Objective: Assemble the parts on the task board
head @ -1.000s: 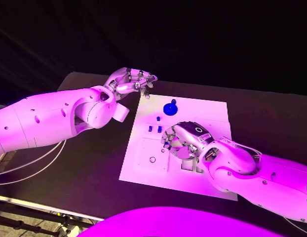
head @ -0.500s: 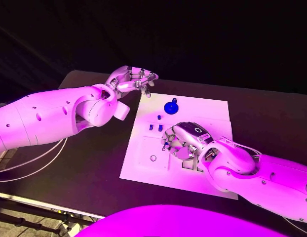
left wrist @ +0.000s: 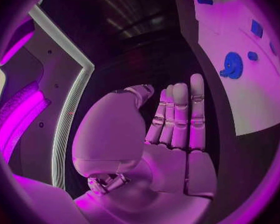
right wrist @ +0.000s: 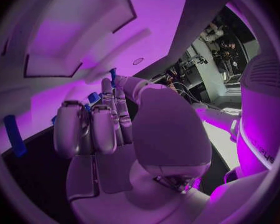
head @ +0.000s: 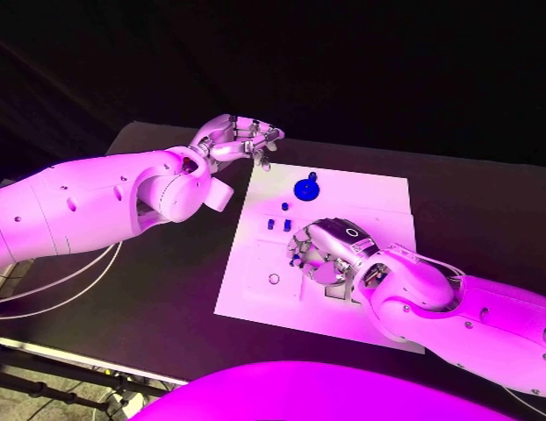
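The table point(head: 159, 263) was looked down on from high up by the head camera. The left hand point(left wrist: 171, 129) and the right hand point(right wrist: 109, 134) were each seen from close behind by a wrist camera. The white task board point(head: 362, 197) was shared by all three views.

The table point(head: 172, 263) is black. The board point(head: 255, 303) on it is white, plain apart from recesses and a small dark ring point(head: 275, 279). On the board lies a round blue part point(head: 305, 189) with a paler spot at its middle. Beside it sit a few small blue parts point(head: 277, 224), and more blue pieces point(right wrist: 94, 97) show past the right hand's fingers. The left hand point(head: 235, 140) and the right hand point(head: 324, 254) are silver with darker gaps between the segments. Both arms point(head: 83, 206) are white and dotted with small dark holes.
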Robot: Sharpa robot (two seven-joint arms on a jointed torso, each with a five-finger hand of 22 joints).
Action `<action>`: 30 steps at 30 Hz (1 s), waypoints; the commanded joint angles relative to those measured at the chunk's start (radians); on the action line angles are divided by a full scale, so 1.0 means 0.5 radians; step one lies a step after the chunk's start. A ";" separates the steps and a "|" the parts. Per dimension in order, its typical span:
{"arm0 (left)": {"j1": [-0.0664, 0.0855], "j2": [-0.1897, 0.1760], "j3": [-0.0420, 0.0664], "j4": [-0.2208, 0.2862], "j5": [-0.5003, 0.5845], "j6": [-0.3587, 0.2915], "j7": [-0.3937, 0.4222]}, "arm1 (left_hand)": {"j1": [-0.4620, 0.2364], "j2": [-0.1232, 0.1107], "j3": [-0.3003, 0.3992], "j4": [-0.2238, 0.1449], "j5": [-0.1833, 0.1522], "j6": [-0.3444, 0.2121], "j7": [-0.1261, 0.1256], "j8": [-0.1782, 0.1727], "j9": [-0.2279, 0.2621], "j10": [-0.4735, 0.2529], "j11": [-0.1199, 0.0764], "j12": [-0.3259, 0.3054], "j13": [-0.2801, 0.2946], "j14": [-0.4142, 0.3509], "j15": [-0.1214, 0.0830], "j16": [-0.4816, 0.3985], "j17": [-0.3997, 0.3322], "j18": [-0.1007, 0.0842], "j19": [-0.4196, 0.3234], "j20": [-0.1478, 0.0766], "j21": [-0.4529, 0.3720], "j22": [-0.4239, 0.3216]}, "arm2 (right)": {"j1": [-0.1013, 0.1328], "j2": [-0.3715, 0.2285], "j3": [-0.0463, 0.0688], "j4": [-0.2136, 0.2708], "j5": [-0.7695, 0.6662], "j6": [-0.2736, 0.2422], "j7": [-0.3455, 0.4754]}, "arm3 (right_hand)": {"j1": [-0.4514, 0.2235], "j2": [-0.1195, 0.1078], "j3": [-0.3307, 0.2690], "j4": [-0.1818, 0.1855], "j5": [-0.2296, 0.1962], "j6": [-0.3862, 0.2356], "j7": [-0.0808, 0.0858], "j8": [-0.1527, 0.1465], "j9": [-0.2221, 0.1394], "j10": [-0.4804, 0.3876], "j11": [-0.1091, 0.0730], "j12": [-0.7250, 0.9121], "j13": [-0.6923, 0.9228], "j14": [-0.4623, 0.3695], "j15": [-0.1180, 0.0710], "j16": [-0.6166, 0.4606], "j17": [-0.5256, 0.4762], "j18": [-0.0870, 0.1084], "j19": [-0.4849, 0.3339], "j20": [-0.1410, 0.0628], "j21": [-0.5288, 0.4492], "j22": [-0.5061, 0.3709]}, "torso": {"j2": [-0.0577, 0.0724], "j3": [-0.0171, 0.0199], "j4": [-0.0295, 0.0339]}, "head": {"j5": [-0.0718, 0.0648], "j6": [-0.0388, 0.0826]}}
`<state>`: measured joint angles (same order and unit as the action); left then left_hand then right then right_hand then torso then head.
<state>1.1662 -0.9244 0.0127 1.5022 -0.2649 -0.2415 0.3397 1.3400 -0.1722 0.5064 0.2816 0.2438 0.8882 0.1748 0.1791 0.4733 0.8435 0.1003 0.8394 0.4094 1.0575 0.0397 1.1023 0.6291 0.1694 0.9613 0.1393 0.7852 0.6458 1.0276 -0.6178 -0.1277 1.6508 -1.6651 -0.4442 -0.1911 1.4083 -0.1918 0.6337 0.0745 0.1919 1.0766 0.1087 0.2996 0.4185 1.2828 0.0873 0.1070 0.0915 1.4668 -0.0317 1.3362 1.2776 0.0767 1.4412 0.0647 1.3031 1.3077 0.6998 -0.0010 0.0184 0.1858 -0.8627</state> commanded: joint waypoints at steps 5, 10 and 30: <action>0.001 0.004 0.001 0.003 0.011 0.035 0.022 | -0.021 -0.002 -0.003 0.013 0.003 -0.013 -0.004 -0.007 -0.001 -0.010 0.006 0.014 -0.003 -0.012 0.000 -0.007 -0.001 0.028 0.010 0.003 -0.006 -0.002 | -0.007 0.006 -0.002 -0.007 -0.024 0.054 -0.012 | 0.000 0.015 0.011 0.000 0.014 -0.003 0.016 0.009 0.003 0.098 -0.088 0.013 0.002 0.115 -0.007 -0.001 -0.002 -0.022 0.005 0.004 0.002 0.002 | 0.000 0.0007 -0.001 | 0.003 -0.004; 0.001 0.003 0.001 0.003 0.011 0.036 0.021 | -0.021 -0.002 -0.003 0.013 0.003 -0.013 -0.004 -0.007 -0.001 -0.010 0.006 0.014 -0.003 -0.012 0.000 -0.007 -0.001 0.028 0.010 0.003 -0.006 -0.002 | -0.010 0.009 -0.003 -0.013 -0.039 0.067 -0.028 | 0.000 0.015 0.011 0.000 0.014 -0.003 0.016 0.009 0.003 0.098 -0.088 0.013 0.002 0.115 -0.007 -0.001 -0.002 -0.022 0.005 0.004 0.002 0.002 | 0.000 0.0010 0.000 | 0.004 -0.005; 0.001 -0.001 0.001 0.006 0.011 0.042 0.018 | -0.022 0.002 -0.010 0.011 0.004 -0.014 -0.006 -0.006 0.000 -0.012 0.005 0.018 -0.005 -0.013 -0.001 -0.009 0.000 0.028 0.015 0.003 -0.015 -0.009 | -0.014 0.040 -0.013 -0.025 -0.104 0.225 -0.025 | -0.037 -0.006 -0.005 -0.005 0.006 -0.005 0.013 0.021 0.022 0.097 -0.087 -0.004 0.003 0.110 -0.004 -0.008 -0.020 -0.014 -0.012 0.008 -0.028 -0.024 | 0.000 0.0000 0.001 | -0.004 -0.007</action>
<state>1.1664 -0.9255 0.0128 1.5031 -0.2645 -0.2395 0.3390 1.3401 -0.1722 0.5031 0.2849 0.2438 0.8883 0.1747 0.1791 0.4732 0.8436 0.1003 0.8449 0.4080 1.0576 0.0397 1.1023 0.6292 0.1693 0.9613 0.1392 0.7811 0.6427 1.0264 -0.5991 -0.1301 1.6416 -1.7032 -0.4021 -0.2044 1.4035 -0.1935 0.6333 0.0748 0.1964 1.0736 0.1124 0.3039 0.4290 1.2829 0.0873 0.1099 0.0921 1.4686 -0.0299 1.3362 1.2683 0.0768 1.4412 0.0647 1.2915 1.2967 0.6994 -0.0009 0.0182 0.1852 -0.8661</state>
